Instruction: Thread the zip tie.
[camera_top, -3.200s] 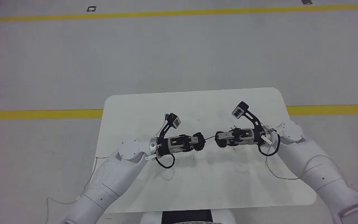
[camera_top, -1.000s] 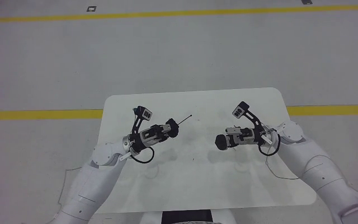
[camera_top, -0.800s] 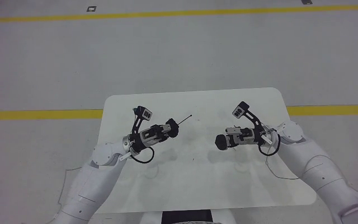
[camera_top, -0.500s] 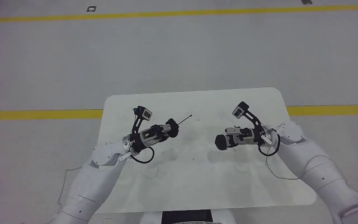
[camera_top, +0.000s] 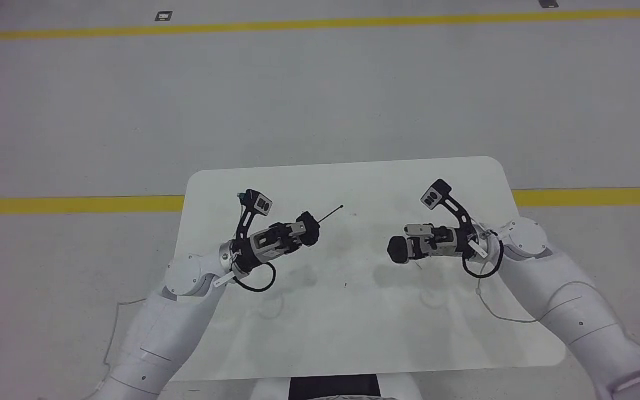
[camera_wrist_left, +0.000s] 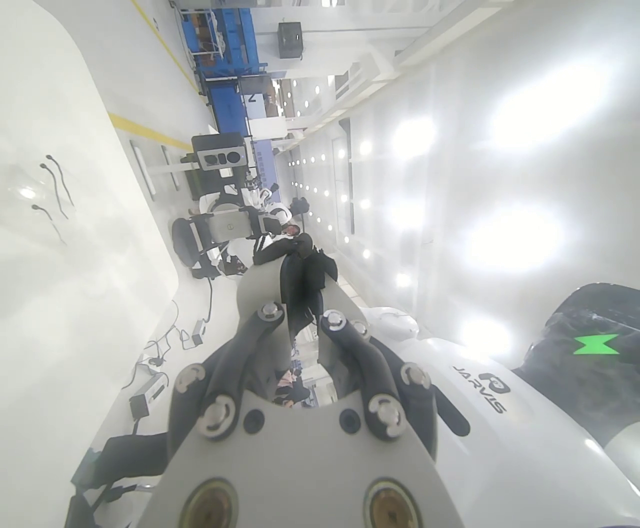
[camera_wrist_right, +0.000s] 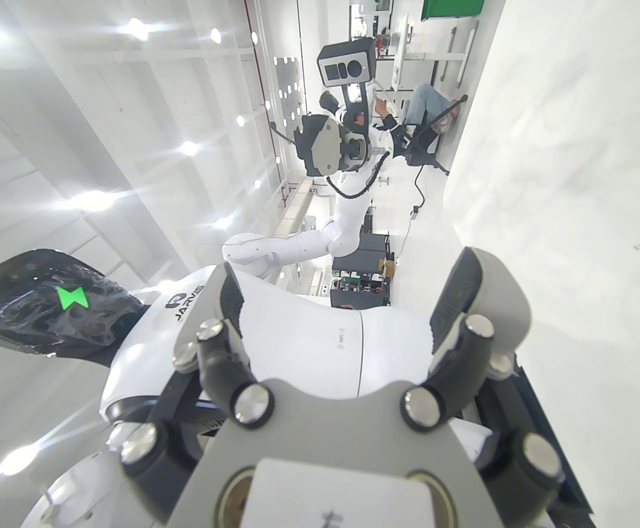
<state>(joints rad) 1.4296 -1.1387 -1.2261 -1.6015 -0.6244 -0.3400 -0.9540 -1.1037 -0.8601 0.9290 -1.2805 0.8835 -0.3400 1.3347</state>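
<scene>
Arms have drawn apart; left gripper (camera_top: 312, 228) clamps the zip tie (camera_top: 330, 212), right gripper (camera_top: 393, 248) gapes empty; threading looks undone.

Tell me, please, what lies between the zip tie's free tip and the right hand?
Nothing lies there: in the top view, only bare white table separates the zip tie from the open right hand.

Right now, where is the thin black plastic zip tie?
The thin black plastic zip tie sticks out of the shut left gripper in the top view, over the white table and well apart from the right gripper.
</scene>
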